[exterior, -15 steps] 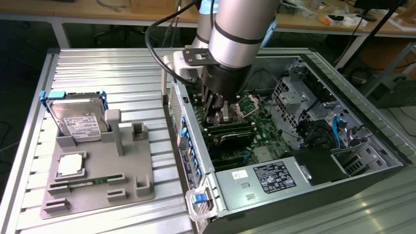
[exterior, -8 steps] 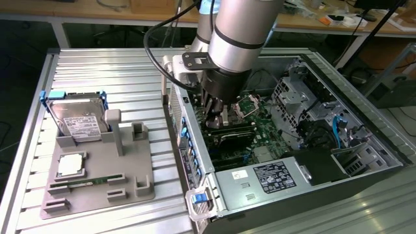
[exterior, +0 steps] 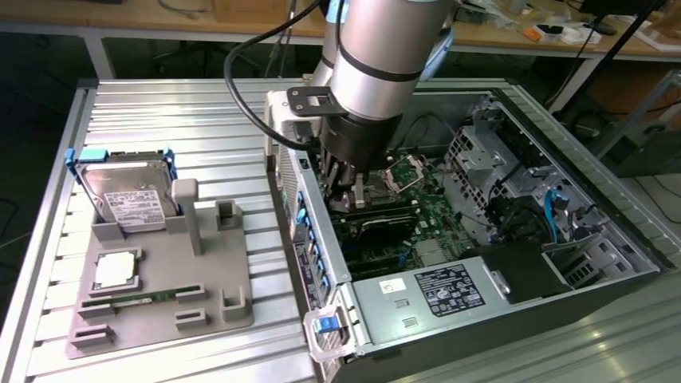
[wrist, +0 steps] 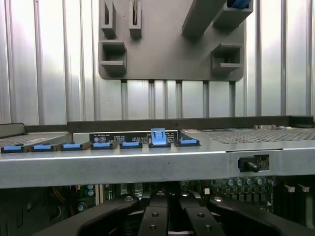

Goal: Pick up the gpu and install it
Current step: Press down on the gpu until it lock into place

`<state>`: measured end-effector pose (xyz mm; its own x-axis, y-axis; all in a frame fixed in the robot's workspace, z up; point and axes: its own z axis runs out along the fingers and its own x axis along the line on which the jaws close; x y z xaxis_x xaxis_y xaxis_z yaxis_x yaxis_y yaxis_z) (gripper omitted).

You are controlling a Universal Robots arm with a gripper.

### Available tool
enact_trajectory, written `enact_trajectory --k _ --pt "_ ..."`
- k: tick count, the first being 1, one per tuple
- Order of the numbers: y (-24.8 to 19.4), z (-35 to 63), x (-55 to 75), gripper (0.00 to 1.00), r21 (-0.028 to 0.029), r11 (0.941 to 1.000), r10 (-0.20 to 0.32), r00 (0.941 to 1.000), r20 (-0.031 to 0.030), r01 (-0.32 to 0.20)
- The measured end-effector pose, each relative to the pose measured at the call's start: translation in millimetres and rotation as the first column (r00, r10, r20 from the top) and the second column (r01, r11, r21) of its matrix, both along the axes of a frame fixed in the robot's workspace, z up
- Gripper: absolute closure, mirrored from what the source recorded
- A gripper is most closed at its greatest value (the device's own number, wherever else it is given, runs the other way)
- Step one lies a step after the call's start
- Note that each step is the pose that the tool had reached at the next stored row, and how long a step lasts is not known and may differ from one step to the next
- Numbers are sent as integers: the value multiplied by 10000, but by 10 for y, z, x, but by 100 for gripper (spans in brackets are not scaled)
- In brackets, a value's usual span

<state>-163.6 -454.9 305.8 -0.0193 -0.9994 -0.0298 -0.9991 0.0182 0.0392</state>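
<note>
**End effector lowered into the open computer case, gpu at the motherboard.**
The end effector point(exterior: 346, 187), at the centre of the exterior frame, hangs inside the computer case point(exterior: 596, 199); it is closed. A dark card just below it, judged to be the gpu point(exterior: 385, 223), sits over the motherboard point(exterior: 447, 219) near the case's rear wall. One blue latch point(wrist: 157, 136) on that wall stands raised. Seating likely calls for a straight, square push, with the bracket kept clear of the latches. The grey holder point(exterior: 159, 311) and hard drive point(exterior: 127, 195) lie lower left on the desk point(exterior: 181, 120).
</note>
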Motion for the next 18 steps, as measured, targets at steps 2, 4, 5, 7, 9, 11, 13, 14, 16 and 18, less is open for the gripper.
enact_trajectory --k 2,4,5,7,9,11,13,14,16,18 --pt "0 -1 -20 89 0 10000 0 10000 -1 0" --pt "1 -2 -32 89 1 10000 1 10000 -2 -1" --pt "1 -1 -35 89 2 10000 0 10000 -4 0" --pt "1 -2 -42 89 9 10000 0 10000 -6 0" --pt "0 -3 -50 89 30 10000 2 10000 -14 -2" --pt "0 -4 -58 89 60 10000 2 10000 -22 -2" --pt "1 -7 -65 89 112 9999 2 10000 -42 -2" --pt "1 -5 -69 89 139 9999 -1 10000 -55 2" --pt "1 -6 -68 89 147 9999 -2 10000 -52 3" --pt "1 -6 -67 89 148 9999 1 10000 -52 0"
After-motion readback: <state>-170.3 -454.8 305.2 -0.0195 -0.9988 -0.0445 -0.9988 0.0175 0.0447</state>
